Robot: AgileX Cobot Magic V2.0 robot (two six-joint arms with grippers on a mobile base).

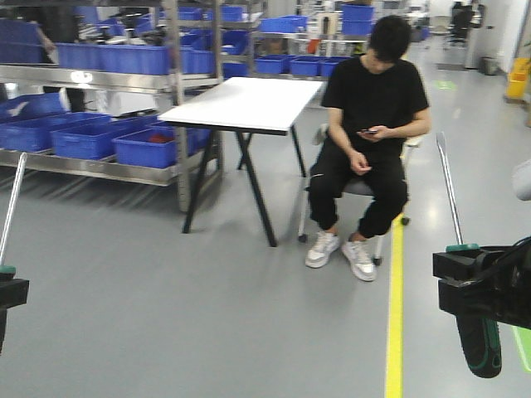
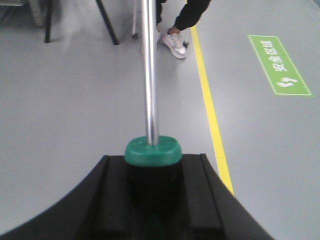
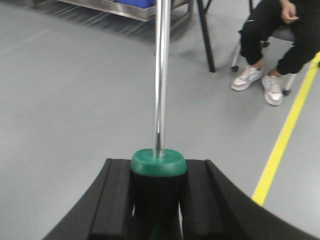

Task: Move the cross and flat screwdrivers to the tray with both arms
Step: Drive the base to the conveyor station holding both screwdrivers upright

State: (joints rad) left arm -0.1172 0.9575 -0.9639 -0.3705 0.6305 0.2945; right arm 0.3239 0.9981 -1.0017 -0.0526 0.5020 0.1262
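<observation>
Above floor (image 1: pixel 166 315), two screwdrivers held: left claw (image 2: pixel 153 170) grips left screwdriver (image 2: pixel 149 75), right claw (image 3: pixel 158 175) grips right screwdriver (image 3: pixel 160 75).

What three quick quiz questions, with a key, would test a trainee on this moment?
1. True or false: the left gripper is empty.
2. The right gripper holds the right screwdriver with its shaft pointing: A) upward, B) downward, C) sideways.
3. Fill in: the seated person beside the white table is holding a ____.
Key: 1 false, it is shut on the handle of the left screwdriver; 2 A; 3 phone.
</observation>
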